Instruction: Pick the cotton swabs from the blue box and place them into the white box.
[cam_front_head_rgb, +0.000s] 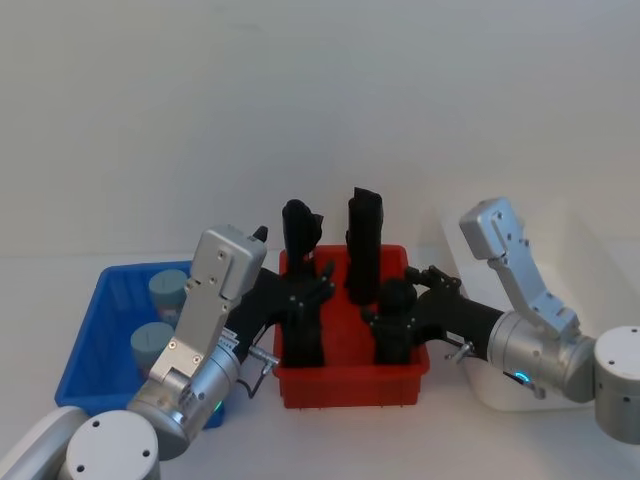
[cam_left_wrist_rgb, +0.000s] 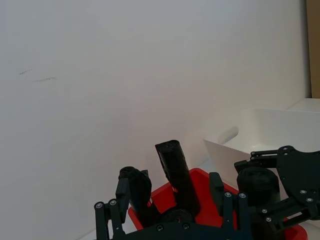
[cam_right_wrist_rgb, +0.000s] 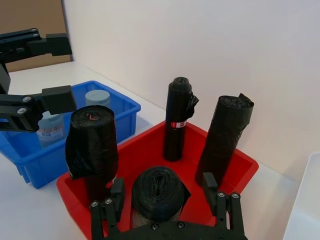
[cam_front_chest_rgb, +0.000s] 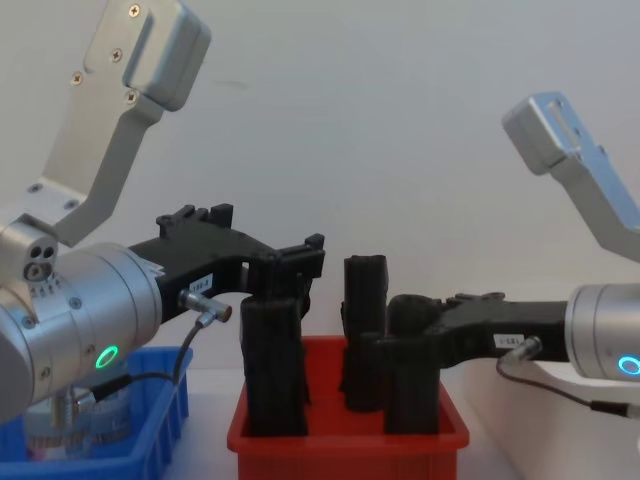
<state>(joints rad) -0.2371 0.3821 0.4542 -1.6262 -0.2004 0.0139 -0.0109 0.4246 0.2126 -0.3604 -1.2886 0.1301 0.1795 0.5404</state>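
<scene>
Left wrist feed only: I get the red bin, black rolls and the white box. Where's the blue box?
Observer: The blue box is to the left of the red bin.
Operator: Anything in it?
Observer: Two swabs, standing upright.
Operator: Is the right gripper clamped on that roll?
Observer: No. The right gripper is open, with a finger on either side of the front right roll.
</scene>
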